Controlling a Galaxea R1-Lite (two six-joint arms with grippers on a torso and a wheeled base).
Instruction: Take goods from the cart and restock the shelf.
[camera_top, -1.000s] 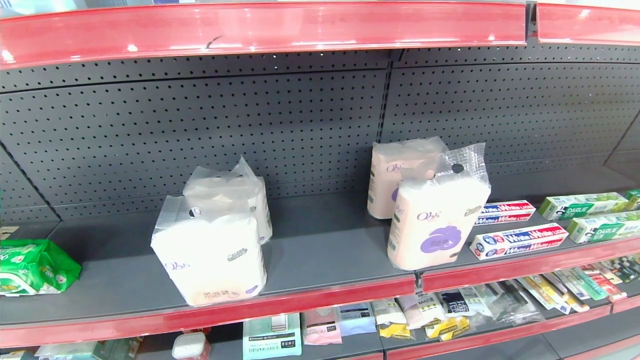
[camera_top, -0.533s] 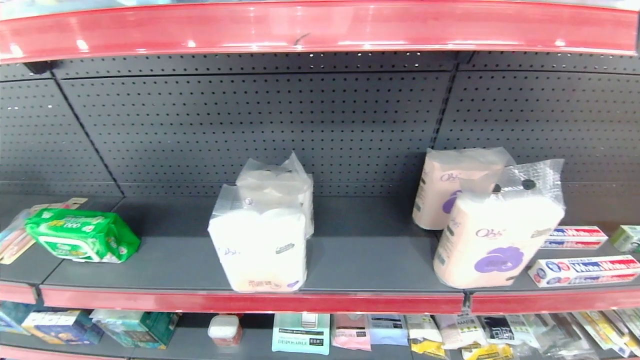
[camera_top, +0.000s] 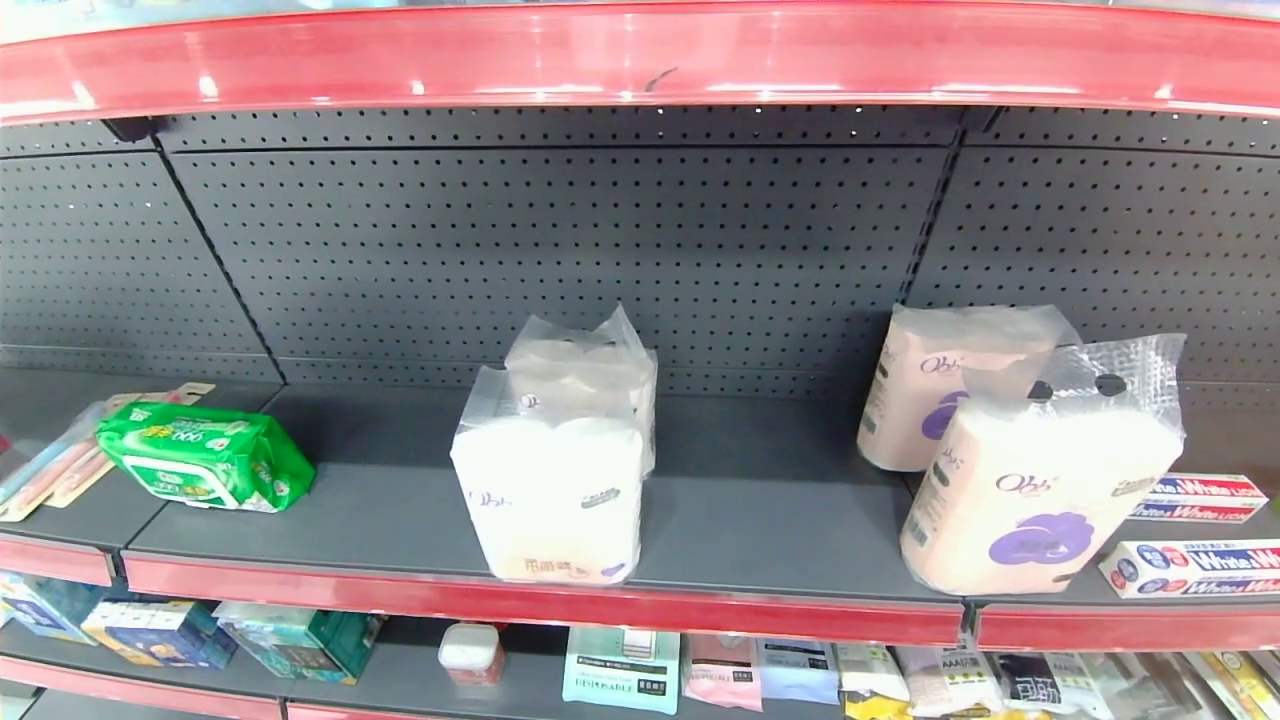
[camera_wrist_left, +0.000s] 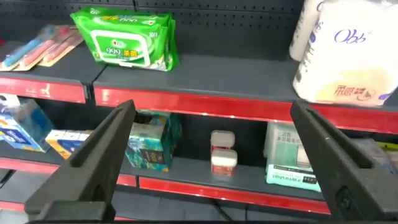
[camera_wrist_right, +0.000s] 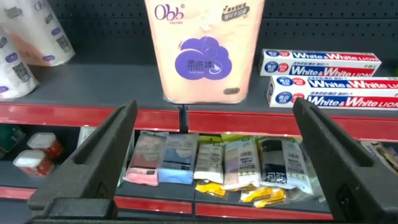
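Note:
On the grey shelf (camera_top: 760, 520) stand two white tissue packs (camera_top: 552, 500), one behind the other, and two pink tissue packs (camera_top: 1030, 490) to their right. A green wet-wipe pack (camera_top: 205, 458) lies at the left. My left gripper (camera_wrist_left: 211, 165) is open and empty, in front of the shelf's red edge between the wet-wipe pack (camera_wrist_left: 127, 37) and the white tissue pack (camera_wrist_left: 348, 53). My right gripper (camera_wrist_right: 214, 158) is open and empty, facing the pink tissue pack (camera_wrist_right: 204, 50) from below the shelf edge.
Toothpaste boxes (camera_top: 1190, 565) lie right of the pink packs, toothbrush packs (camera_top: 60, 465) at the far left. The lower shelf (camera_top: 400, 680) holds small boxes, a jar and flat packets. A red-edged shelf (camera_top: 640, 55) hangs overhead. Bare shelf room lies between the packs.
The head camera has swung left, so the whole shelf has shifted right in the picture; the wet-wipe pack and toothbrushes have come further into view. The goods themselves have not moved.

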